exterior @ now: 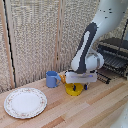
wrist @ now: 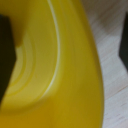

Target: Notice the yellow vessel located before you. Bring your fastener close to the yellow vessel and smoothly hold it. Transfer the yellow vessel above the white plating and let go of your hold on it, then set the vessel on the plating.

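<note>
Yellow bowl [exterior: 73,89] upright on wood, well apart from white plate [exterior: 25,102].

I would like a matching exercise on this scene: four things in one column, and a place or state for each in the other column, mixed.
Things:
1. yellow bowl
2. white plate
3. blue mug
4. end effector

Places or states:
A. lies alone toward the exterior view's left
B. lowered over the bowl, fingers on both sides of its rim
C. stands behind, beside the bowl
D. on the table, under the arm

Pairs: 1-D, 2-A, 3-C, 4-B

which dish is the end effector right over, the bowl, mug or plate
The yellow bowl; the end effector straddles its rim. The blue mug and white plate sit apart.
</note>
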Robot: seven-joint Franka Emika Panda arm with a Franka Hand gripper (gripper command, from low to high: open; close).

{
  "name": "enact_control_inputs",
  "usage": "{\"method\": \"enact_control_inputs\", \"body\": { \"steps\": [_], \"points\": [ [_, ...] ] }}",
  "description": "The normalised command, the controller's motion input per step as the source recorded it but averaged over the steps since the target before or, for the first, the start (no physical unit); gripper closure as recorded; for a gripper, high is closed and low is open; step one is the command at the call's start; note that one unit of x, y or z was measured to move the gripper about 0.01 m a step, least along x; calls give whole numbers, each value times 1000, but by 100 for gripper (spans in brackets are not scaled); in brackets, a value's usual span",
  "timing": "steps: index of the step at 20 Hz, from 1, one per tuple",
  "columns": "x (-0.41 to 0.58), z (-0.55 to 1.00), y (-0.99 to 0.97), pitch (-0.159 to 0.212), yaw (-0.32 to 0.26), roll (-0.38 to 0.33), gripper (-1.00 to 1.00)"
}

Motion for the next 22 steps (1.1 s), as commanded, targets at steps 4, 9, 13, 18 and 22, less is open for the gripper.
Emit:
{"method": "enact_control_inputs", "body": {
  "steps": [4, 9, 13, 18, 22],
  "points": [
    [-23, 0, 0, 0, -4, 0, 100],
    [-157, 2, -95, -5, -55, 0, 100],
    [-106, 238, -131, -32, -32, 10, 100],
    [189, 582, -50, 0, 72, 82, 100],
    [160, 926, 7, 9, 63, 28, 100]
  ]
}}
